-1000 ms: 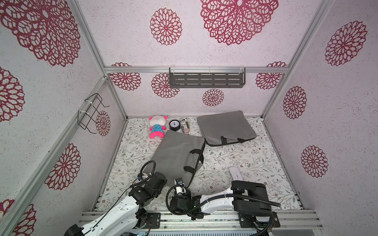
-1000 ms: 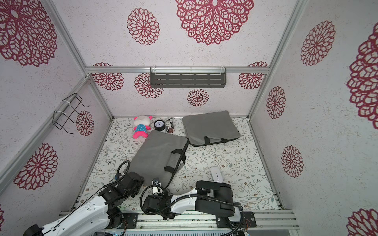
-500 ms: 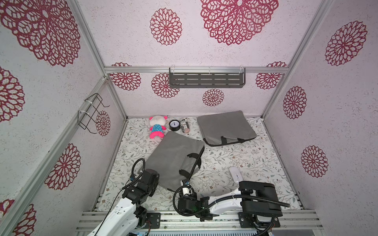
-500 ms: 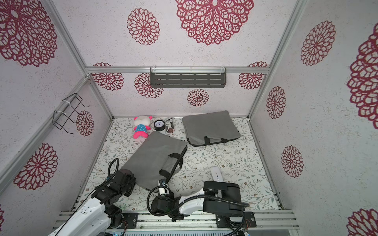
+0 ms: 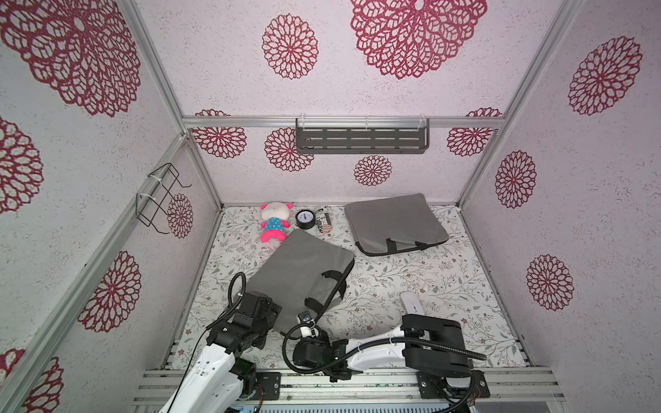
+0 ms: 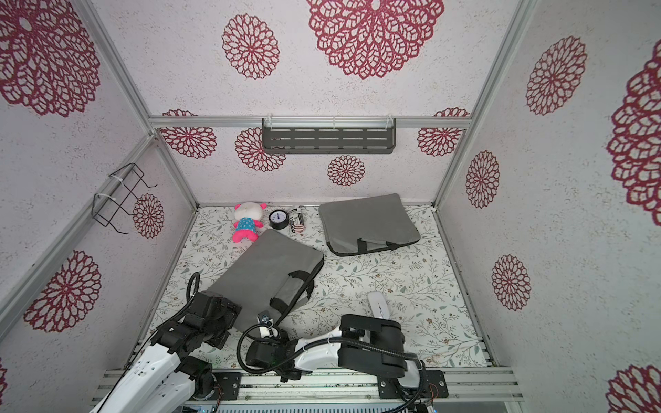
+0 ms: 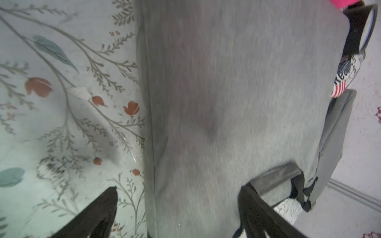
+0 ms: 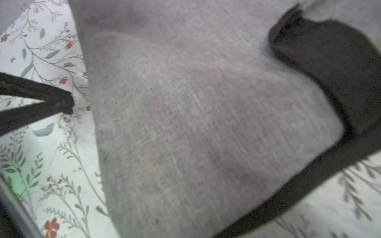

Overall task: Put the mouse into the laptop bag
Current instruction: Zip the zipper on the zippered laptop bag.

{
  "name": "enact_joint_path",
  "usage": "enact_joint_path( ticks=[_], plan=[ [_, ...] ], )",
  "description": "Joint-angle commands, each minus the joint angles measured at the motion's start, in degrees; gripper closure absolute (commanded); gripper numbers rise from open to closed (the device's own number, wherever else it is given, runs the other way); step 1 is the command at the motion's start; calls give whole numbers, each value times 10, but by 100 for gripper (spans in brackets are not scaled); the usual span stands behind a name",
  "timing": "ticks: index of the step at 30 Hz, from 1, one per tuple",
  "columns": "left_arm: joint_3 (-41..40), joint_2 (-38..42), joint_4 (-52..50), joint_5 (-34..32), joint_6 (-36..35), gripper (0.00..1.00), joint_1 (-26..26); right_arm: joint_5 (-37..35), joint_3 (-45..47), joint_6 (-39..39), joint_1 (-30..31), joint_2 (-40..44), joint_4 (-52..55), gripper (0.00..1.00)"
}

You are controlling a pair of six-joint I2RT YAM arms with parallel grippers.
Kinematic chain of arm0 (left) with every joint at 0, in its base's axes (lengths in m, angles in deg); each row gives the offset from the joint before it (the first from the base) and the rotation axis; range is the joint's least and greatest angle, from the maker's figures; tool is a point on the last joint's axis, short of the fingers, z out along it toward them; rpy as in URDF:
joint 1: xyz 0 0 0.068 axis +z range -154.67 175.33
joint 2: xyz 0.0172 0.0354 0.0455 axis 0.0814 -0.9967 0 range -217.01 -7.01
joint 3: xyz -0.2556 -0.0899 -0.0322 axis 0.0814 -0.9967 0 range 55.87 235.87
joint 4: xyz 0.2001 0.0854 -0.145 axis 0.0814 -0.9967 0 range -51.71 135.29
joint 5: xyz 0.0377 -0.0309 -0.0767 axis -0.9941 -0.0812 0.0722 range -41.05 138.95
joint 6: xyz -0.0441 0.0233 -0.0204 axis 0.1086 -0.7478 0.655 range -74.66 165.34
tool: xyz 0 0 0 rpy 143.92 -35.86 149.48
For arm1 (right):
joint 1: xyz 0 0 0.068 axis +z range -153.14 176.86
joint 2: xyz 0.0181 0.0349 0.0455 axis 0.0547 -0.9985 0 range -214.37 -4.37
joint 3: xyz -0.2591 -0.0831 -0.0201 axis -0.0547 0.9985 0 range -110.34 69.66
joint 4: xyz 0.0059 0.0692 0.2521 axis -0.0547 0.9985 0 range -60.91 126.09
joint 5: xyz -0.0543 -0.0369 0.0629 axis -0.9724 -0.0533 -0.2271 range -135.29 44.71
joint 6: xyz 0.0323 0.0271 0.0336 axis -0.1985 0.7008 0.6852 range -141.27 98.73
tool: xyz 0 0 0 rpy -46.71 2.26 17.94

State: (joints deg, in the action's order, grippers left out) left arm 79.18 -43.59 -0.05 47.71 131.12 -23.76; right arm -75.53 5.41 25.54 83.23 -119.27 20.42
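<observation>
Over the laptop bag [image 5: 297, 268], the left gripper [image 7: 179, 188] has sprung wide, seen only from its wrist; the right gripper [image 8: 68, 103] stays pressed together.

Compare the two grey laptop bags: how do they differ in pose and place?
The near bag lies skewed at the front; the far bag sits nearly square at the back. The near bag's handle side faces the mouse; the far bag's faces the front. The open left gripper straddles the near bag's edge; no gripper is near the far bag. Both are grey with black trim.
</observation>
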Motion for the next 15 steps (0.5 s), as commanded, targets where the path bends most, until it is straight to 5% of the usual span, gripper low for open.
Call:
enact_joint_path(
  ticks=[1, 8, 15],
  plan=[
    [-1, 43, -64, 52, 0, 1, -2, 28, -53, -59, -14, -21, -7, 100],
    [-76, 144, -25, 84, 41, 2, -6, 84, -87, -88, -25, -55, -96, 100],
    [-109, 153, 0, 78, 53, 0, -6, 88, -66, -88, -24, -47, -136, 100]
  ],
)
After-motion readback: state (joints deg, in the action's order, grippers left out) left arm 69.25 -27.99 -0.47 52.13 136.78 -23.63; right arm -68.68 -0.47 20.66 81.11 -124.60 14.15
